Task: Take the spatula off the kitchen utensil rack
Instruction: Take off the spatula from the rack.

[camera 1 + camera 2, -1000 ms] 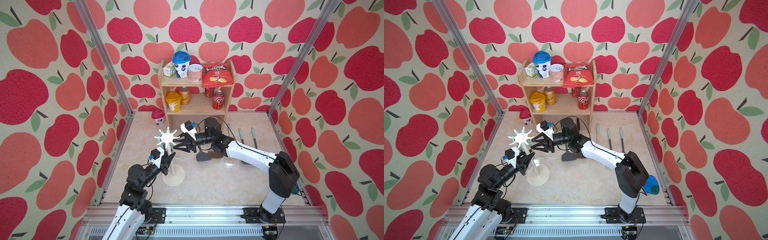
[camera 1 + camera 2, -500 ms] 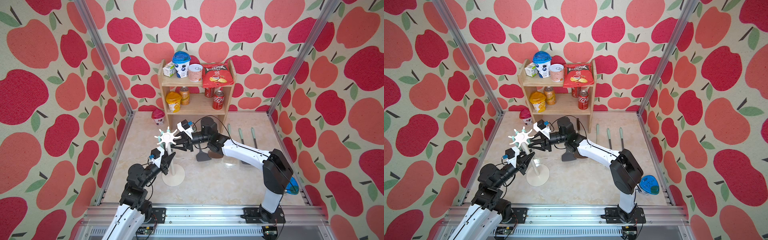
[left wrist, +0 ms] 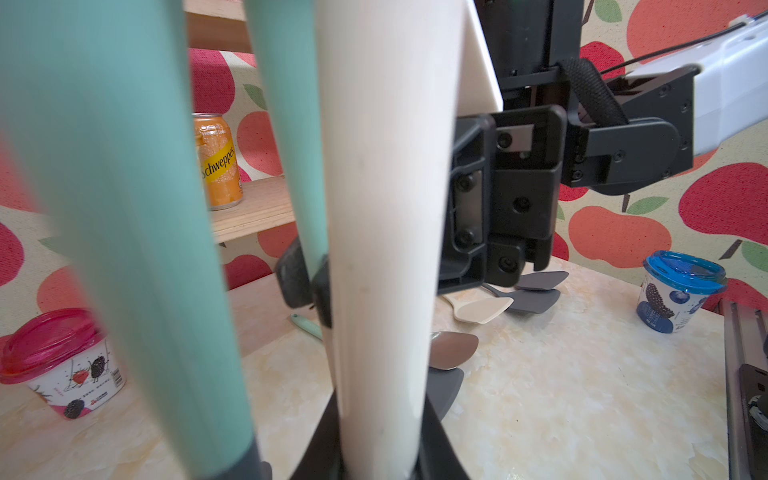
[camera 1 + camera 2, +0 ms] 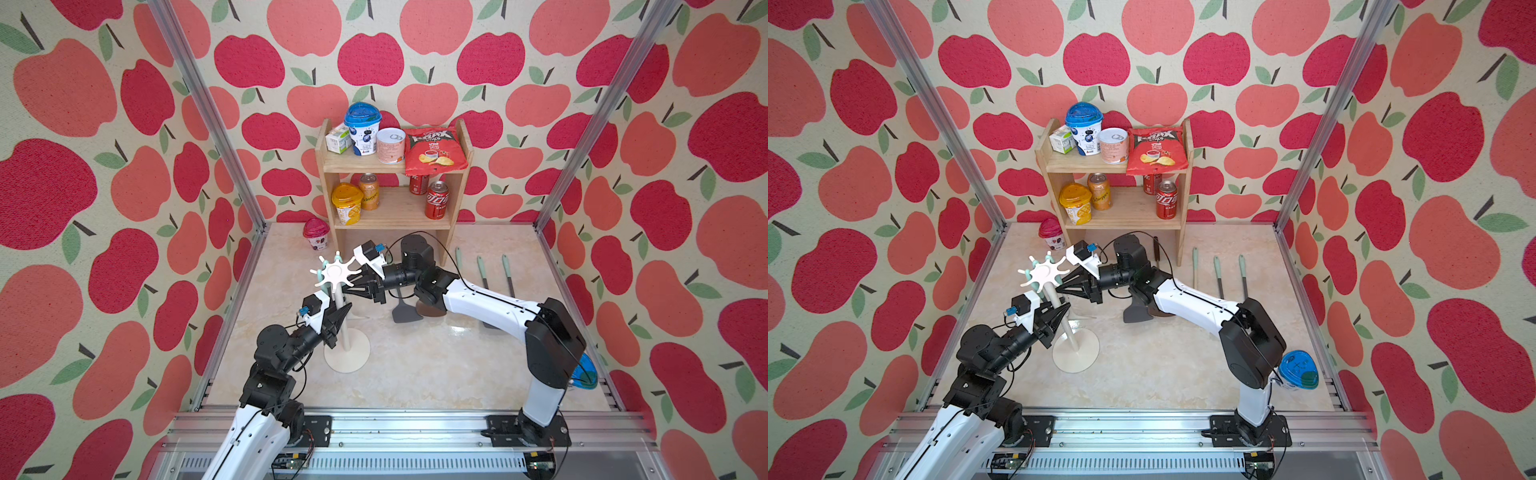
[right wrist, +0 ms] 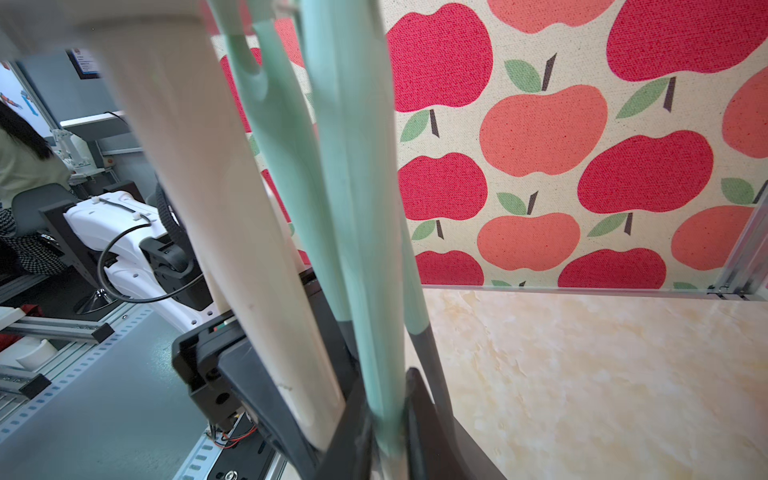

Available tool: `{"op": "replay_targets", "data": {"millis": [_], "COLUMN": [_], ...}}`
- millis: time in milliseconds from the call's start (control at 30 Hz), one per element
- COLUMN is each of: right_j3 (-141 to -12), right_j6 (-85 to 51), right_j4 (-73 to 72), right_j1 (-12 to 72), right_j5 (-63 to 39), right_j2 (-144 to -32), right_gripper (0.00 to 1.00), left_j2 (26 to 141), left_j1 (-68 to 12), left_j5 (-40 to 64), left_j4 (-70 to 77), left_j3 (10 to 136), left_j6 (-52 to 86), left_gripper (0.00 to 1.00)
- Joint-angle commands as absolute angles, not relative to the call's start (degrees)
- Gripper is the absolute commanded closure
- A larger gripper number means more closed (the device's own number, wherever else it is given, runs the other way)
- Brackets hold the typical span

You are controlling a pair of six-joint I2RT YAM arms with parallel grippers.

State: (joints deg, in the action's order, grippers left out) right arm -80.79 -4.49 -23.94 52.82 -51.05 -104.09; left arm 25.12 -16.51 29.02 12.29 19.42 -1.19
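Note:
The kitchen utensil rack, a white stand with a star-shaped crown (image 4: 334,272) (image 4: 1042,272), stands left of the table's middle. My left gripper (image 4: 337,312) (image 3: 380,449) is shut on its pole (image 3: 382,208) about halfway up. Several mint-green handles hang from the crown beside the pole. My right gripper (image 4: 350,291) (image 5: 384,436) reaches in from the right, just under the crown, and is shut on one of them, the spatula's handle (image 5: 357,208). The spatula's head hangs below the gripper.
A wooden shelf (image 4: 390,166) with cans, cups and a chip bag stands at the back, with a pink-lidded cup (image 4: 316,235) to its left. Three mint-handled utensils (image 4: 482,270) and a grey turner head (image 4: 405,311) lie on the table. A blue-lidded cup (image 4: 1298,370) sits at the front right.
My right gripper's jaws have closed on a mint-green handle. The left gripper has kept its hold on the pole.

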Motion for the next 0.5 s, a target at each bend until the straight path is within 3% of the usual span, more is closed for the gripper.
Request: {"op": "replay_targets", "data": {"millis": [0, 100, 467], "right_j3": [-82.4, -82.1, -80.2], "right_j6": [-3.6, -2.7, -0.4], "right_j4": [-20.3, -19.6, -18.1], "right_j1": [53.3, 53.3, 53.1], "right_j5": [-51.6, -49.6, -34.9], "right_j2": [-101.9, -101.3, -97.9], "right_gripper": [0.90, 0.95, 1.00], "left_j2": [25.5, 25.3, 25.1], "left_j1": [-16.2, -16.3, -16.2], "left_j5": [29.2, 29.1, 29.2], "left_j4": [10.1, 10.0, 9.8], "left_j3": [19.8, 19.9, 19.8], "left_j6": [-1.2, -1.2, -1.2], "left_gripper": [1.00, 1.00, 1.00]}}
